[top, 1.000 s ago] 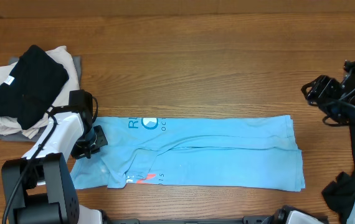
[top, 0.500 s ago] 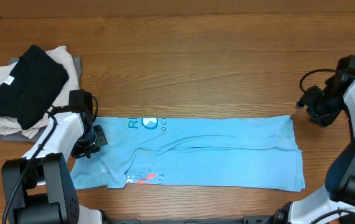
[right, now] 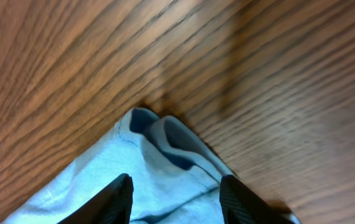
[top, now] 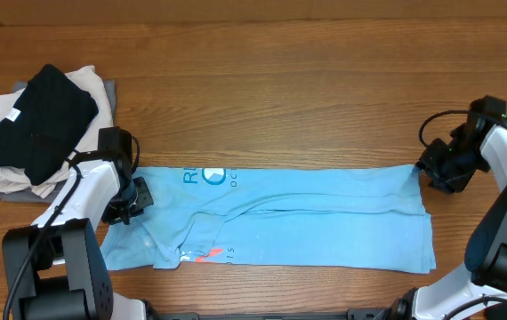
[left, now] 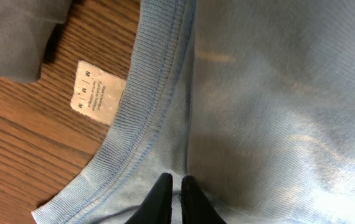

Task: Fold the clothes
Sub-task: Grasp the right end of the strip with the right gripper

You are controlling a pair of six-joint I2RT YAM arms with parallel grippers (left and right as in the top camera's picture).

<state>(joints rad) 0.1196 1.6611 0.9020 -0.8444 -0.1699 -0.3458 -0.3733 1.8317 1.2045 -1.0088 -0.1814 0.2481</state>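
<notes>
T-shirt [top: 307,218], sky blue, folded into a long strip. Lies flat along the near side of the table [top: 280,80], collar end to the left, hem end to the right. Carries dark blue lettering [top: 205,177] by the far edge and a small red-orange mark [top: 202,255] by the close edge.

Off at the far left: pile of clothes [top: 36,124], black one on top, whitish ones under it, a bit of grey at the bottom. Sits apart from the shirt, no overlap.

As for the left gripper [left: 174,186]: down on the shirt right below the ribbed collar [left: 146,93], fingers almost together, pinching a thin ridge of blue cloth. Next to it a white size tag [left: 93,93] marked M, poking out over the wood.

Over at the right gripper [right: 176,190]: coming down at the far right corner of the hem, fingers spread apart, one on each side of the bunched-up corner, not closed on anything. Can't tell if actually touching the cloth.

Edges: far long edge pretty straight, close edge a bit wavy, right end slightly flared. Lots of bare wood past the far edge, only a narrow band to the right of the hem.
</notes>
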